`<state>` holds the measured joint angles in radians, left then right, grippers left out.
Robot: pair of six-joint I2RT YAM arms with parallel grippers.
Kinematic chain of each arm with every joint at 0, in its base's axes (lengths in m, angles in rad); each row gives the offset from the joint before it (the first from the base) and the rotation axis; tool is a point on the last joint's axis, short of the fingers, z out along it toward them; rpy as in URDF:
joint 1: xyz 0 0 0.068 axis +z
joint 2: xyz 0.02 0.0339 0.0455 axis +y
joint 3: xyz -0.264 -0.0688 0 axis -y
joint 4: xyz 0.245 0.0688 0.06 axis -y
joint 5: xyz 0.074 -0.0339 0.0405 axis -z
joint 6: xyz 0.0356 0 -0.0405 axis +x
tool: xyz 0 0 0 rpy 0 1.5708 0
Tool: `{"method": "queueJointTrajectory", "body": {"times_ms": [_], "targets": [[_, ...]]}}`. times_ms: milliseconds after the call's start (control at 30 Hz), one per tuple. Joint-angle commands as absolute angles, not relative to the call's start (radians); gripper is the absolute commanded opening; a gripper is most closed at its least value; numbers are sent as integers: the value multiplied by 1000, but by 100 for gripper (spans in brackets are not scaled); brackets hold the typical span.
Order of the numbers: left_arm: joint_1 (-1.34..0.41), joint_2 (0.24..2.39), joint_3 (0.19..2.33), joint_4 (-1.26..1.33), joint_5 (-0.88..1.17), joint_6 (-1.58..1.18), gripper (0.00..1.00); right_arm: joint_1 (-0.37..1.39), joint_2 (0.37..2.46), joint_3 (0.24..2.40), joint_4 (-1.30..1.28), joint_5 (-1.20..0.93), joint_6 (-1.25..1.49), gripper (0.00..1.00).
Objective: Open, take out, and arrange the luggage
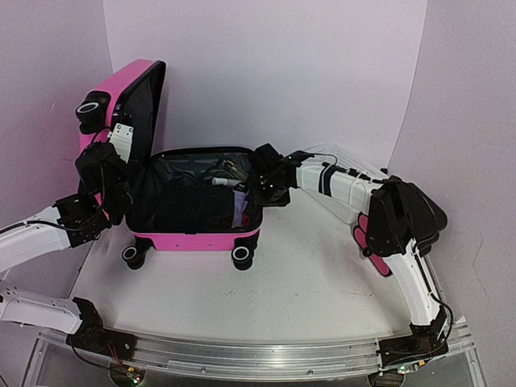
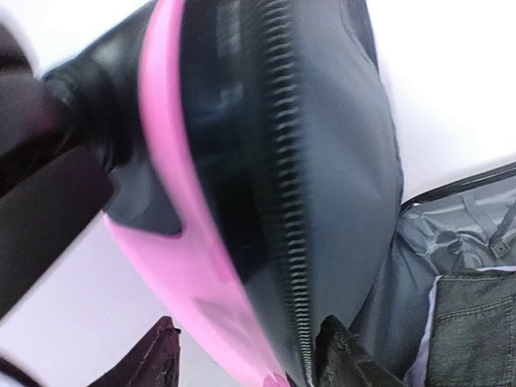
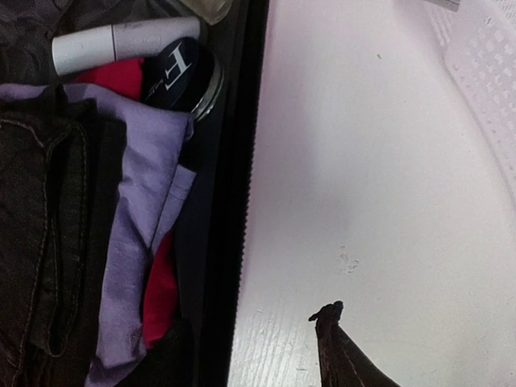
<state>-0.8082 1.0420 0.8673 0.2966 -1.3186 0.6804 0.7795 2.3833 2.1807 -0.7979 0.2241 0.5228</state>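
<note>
Luggage (image 1: 193,239) is sitting open; your left gripper (image 2: 251,356) is straddling its upright lid (image 1: 129,85), your right gripper (image 1: 260,192) is straddling its side wall. Whether either is clamping, I cannot tell.

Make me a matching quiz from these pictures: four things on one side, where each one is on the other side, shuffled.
1 lid
2 white tube
3 purple cloth
4 basket

A on the table, right of the suitcase
B raised upright
C beside a round dark jar
D next to dark jeans

Pairs: 1-B, 2-C, 3-D, 4-A
</note>
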Motion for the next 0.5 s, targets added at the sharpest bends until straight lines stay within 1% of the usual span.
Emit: {"method": "queueJointTrajectory", "body": {"times_ms": [0, 100, 200, 333, 467], "targets": [[-742, 992, 940, 60, -1261, 498, 53, 790, 2411, 2237, -776, 192, 539, 39], [-702, 974, 944, 37, -1225, 493, 51, 791, 2407, 2219, -763, 190, 544, 19], [-656, 964, 951, 16, -1202, 479, 50, 791, 2399, 2196, -755, 183, 556, 0], [-596, 966, 965, -48, -1164, 433, 49, 790, 2372, 2126, -697, 140, 589, 0], [-539, 990, 1031, -245, -1094, 276, 47, 791, 2332, 2046, -625, 103, 618, 0]]}}
